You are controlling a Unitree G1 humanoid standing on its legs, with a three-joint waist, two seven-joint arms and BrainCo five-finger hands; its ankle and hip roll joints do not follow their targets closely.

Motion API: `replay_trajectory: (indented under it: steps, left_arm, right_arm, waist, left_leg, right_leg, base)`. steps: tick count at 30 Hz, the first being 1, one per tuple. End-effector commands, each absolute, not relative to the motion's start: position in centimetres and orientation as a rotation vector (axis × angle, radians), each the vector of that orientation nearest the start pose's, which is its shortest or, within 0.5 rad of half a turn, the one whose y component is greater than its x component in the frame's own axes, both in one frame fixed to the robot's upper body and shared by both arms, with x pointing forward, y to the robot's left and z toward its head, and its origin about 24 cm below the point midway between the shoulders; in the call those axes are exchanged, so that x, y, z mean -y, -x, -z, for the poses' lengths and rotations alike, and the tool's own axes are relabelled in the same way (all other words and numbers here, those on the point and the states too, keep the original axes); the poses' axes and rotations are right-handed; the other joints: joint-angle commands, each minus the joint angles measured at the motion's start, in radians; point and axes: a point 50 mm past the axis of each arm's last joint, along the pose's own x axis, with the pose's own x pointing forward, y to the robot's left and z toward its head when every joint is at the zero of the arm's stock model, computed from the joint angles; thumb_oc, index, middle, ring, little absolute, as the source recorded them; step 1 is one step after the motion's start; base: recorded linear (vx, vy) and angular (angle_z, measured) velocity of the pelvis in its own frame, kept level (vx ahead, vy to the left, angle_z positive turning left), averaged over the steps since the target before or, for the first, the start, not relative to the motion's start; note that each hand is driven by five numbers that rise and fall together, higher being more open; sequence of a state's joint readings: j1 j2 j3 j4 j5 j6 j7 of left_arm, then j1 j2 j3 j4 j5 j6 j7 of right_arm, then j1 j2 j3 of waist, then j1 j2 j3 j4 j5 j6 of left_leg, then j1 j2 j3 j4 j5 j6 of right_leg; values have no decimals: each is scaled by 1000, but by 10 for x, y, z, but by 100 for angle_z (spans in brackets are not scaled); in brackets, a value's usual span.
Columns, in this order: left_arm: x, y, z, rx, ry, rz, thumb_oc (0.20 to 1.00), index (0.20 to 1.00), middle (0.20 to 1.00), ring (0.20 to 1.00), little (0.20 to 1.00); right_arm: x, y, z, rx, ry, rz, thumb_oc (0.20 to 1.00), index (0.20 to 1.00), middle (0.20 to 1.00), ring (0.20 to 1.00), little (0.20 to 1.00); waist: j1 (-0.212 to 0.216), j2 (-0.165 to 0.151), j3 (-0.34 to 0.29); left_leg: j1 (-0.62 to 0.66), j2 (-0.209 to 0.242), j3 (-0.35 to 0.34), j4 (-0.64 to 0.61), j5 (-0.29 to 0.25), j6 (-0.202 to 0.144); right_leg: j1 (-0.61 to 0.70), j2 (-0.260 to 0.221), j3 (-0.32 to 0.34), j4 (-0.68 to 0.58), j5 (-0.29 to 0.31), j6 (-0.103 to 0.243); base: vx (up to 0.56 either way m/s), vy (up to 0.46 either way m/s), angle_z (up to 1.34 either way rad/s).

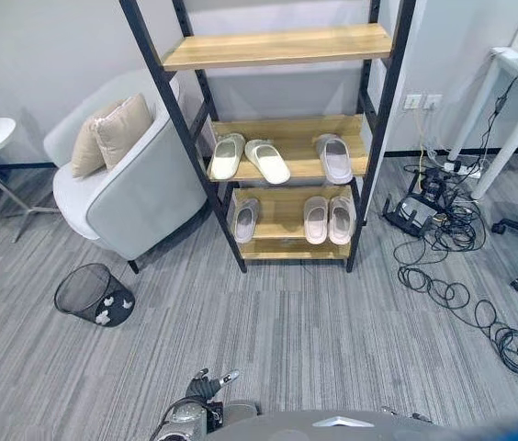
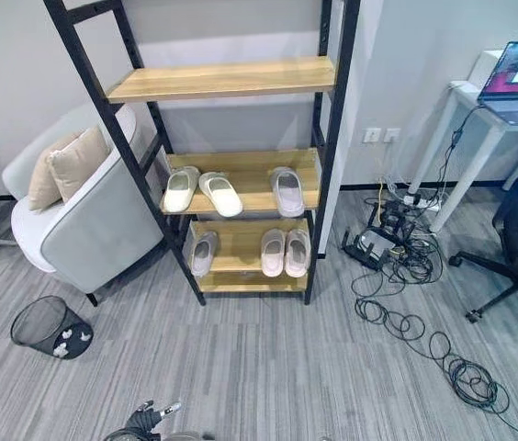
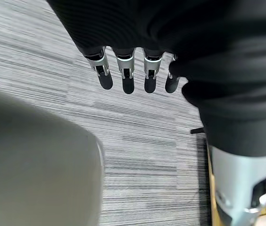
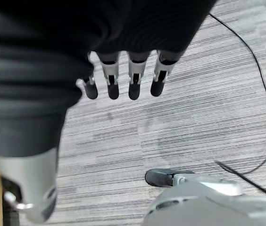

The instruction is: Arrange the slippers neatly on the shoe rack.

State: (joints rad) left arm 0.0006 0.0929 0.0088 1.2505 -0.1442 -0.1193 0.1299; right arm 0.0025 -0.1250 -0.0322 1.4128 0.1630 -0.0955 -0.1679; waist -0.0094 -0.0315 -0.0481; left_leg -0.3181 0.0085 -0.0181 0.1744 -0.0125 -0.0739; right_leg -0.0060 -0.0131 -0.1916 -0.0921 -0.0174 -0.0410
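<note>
At the bottom edge of the left eye view, left of centre, the left robot hand (image 1: 206, 386) hangs low with its fingers straight and slack, holding nothing. The right robot hand (image 4: 123, 82) shows in its own wrist view, fingers likewise straight and relaxed over bare carpet (image 1: 314, 322). The grey striped carpet lies open across the middle of the frame up to the foot of the shoe rack (image 1: 241, 197). At lower left a black mesh wastebasket (image 1: 94, 294) stands near a grey armchair (image 1: 135, 197), which sits just beside the rack's left legs. At right, loose cables (image 1: 452, 276) trail over the floor. The slippers are all on the rack at upper centre: three (image 1: 264, 158) on the middle shelf, one of them angled, and three (image 1: 319, 220) on the bottom shelf, a close pair at right.
</note>
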Motion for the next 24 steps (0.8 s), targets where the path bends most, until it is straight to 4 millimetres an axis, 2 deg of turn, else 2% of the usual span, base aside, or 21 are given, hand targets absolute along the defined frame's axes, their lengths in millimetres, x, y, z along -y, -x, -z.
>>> replay_trajectory:
  steps: [1,2,4,6,7,10,11,12,13,16,17,18,19,20,21,24]
  left_arm:
    - [-175,-45,179,-1311,-30,-264,1000,1000,1000,1000,1000]
    - [-183,-24,180,-1387,-71,-286,1000,1000,1000,1000,1000]
    - [-191,-10,179,-1444,-103,-320,1000,1000,1000,1000,1000]
    - [-207,-3,177,-1497,-163,-376,1000,1000,1000,1000,1000]
    - [-212,-6,176,-1499,-204,-370,1000,1000,1000,1000,1000]
    - [-211,-25,175,-1448,-248,-351,1000,1000,1000,1000,1000]
    - [-209,-34,175,-1418,-254,-337,1000,1000,1000,1000,1000]
    - [-201,-56,174,-1343,-287,-278,1000,1000,1000,1000,1000]
    - [-196,-65,173,-1309,-303,-261,1000,1000,1000,1000,1000]
    - [-194,-69,173,-1297,-293,-275,1000,1000,1000,1000,1000]
    - [-195,-68,173,-1307,-295,-276,1000,1000,1000,1000,1000]
    - [-194,-57,175,-1350,-312,-265,1000,1000,1000,1000,1000]
    - [-195,-49,175,-1376,-326,-262,1000,1000,1000,1000,1000]
    - [-195,-49,175,-1376,-326,-262,1000,1000,1000,1000,1000]
    - [-196,-31,177,-1439,-347,-261,1000,1000,1000,1000,1000]
    - [-197,-5,177,-1517,-369,-276,1000,1000,1000,1000,1000]
  right_arm:
    - [202,-36,176,-1340,25,416,1000,1000,1000,1000,1000]
    - [197,-32,177,-1355,25,411,1000,1000,1000,1000,1000]
    - [193,-27,178,-1366,20,404,1000,1000,1000,1000,1000]
    - [174,-24,181,-1409,31,288,1000,1000,1000,1000,1000]
    - [166,-22,182,-1436,59,212,1000,1000,1000,1000,1000]
    - [161,-29,182,-1420,62,180,1000,1000,1000,1000,1000]
    - [160,-32,181,-1406,59,176,1000,1000,1000,1000,1000]
    - [161,-39,181,-1380,83,157,1000,1000,1000,1000,1000]
    - [159,-39,181,-1379,94,141,1000,1000,1000,1000,1000]
    - [158,-37,181,-1395,112,116,1000,1000,1000,1000,1000]
    - [158,-39,181,-1392,117,109,1000,1000,1000,1000,1000]
    - [155,-42,181,-1383,132,80,1000,1000,1000,1000,1000]
    - [155,-39,181,-1391,136,77,1000,1000,1000,1000,1000]
    - [155,-39,181,-1391,136,77,1000,1000,1000,1000,1000]
    - [157,-36,181,-1399,149,76,1000,1000,1000,1000,1000]
    - [156,-34,181,-1403,163,70,1000,1000,1000,1000,1000]
  waist:
    - [27,6,-4]
    - [27,9,-16]
    - [25,3,-31]
    - [37,-26,-49]
    - [40,-37,-58]
    - [41,-40,-60]
    - [40,-39,-60]
    - [29,-34,-61]
    - [25,-33,-58]
    - [29,-30,-43]
    - [26,-29,-36]
    - [14,-33,-24]
    - [13,-37,-23]
    - [13,-37,-23]
    - [9,-45,-30]
    - [12,-49,-47]
  left_leg:
    - [63,5,-43,-148,84,23]
    - [108,3,-61,-180,107,36]
    - [148,-7,-71,-191,103,56]
    - [191,-37,-65,-178,65,100]
    - [206,-54,-60,-169,44,121]
    - [213,-74,-49,-147,17,145]
    - [210,-77,-48,-136,8,152]
    - [218,-84,-68,-107,-18,159]
    - [232,-86,-81,-103,-30,162]
    - [242,-71,-96,-88,-51,156]
    - [246,-70,-102,-82,-56,154]
    - [246,-72,-111,-64,-62,152]
    - [246,-72,-112,-61,-65,151]
    - [246,-72,-112,-61,-65,151]
    - [258,-74,-117,-68,-73,145]
    - [287,-60,-116,-87,-76,133]
  right_leg:
    - [116,-105,11,6,-3,143]
    - [142,-98,21,6,-26,153]
    - [149,-104,36,17,-47,164]
    - [157,-133,54,69,-67,198]
    - [148,-157,57,127,-64,218]
    - [100,-193,50,262,0,254]
    - [81,-203,45,315,23,256]
    - [30,-205,56,370,53,232]
    - [17,-208,62,326,47,220]
    - [8,-241,22,232,59,226]
    - [-8,-242,24,208,63,227]
    - [-33,-231,59,202,62,228]
    - [-28,-230,64,191,63,236]
    - [-27,-230,64,191,63,236]
    - [-5,-216,90,151,51,232]
    - [29,-194,110,122,29,216]
  base:
    - [518,196,38]
    - [443,216,34]
    - [349,253,-26]
    - [392,375,-74]
    - [306,332,-45]
    - [145,211,-4]
    - [197,255,4]
    - [242,243,12]
    - [228,160,20]
    - [86,-43,16]
    - [80,-63,25]
    - [59,-67,29]
    - [32,-49,37]
    - [39,-92,34]
    - [57,-88,25]
    - [62,-148,-4]
